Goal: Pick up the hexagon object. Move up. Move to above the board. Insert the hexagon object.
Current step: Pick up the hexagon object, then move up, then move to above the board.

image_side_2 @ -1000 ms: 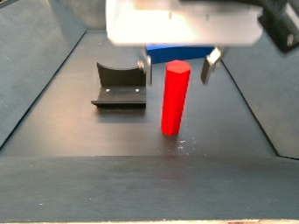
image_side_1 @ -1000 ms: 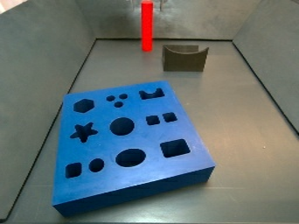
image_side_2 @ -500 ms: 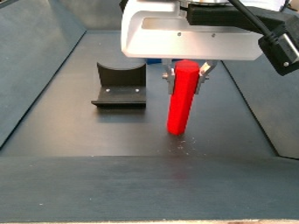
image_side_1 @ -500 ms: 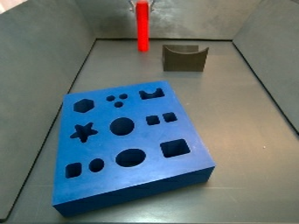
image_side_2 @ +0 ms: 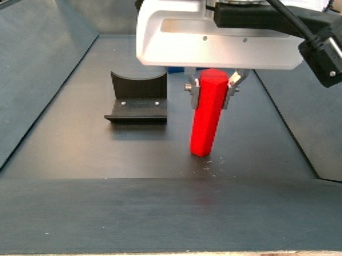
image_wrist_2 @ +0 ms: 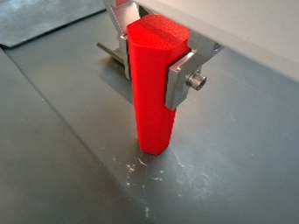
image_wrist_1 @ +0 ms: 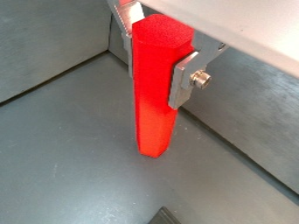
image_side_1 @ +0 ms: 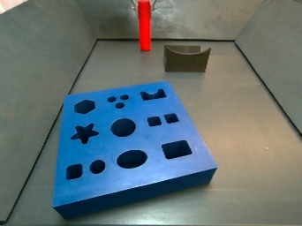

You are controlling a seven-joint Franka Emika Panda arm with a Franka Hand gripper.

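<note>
Hexagon object (image_wrist_1: 156,87): tall, slim, bright-red peg, upright, plain and smooth on every visible face. Judged rigid and light, likely moulded or printed plastic; no flex or sag visible along its length. Smooth faces judged somewhat slippery, so hold best taken on two opposite flats, high on the shaft, leaving the lower end free for entry into the hole. Not judged fragile.

Position: far end of the tabletop (image_side_1: 253,97) from the board, well apart from it. Lower end at or just over the surface in a side view (image_side_2: 203,110); contact with the surface cannot be told.

Claw (image_wrist_2: 149,61): pinching the hexagon object near its top, silver finger plates (image_wrist_1: 187,77) pressed against opposite sides, as seen in both wrist views. Peg appears straight in the grip, no tilt noted.

Board (image_side_1: 132,146): large blue block lying flat nearer the camera in that side view, cut-outs facing up, hexagonal hole at its far-left corner, unobstructed.

Other item: small dark notched block (image_side_2: 138,97) just beside the peg, apart from it, not touching; enough room judged for a straight lift.
</note>
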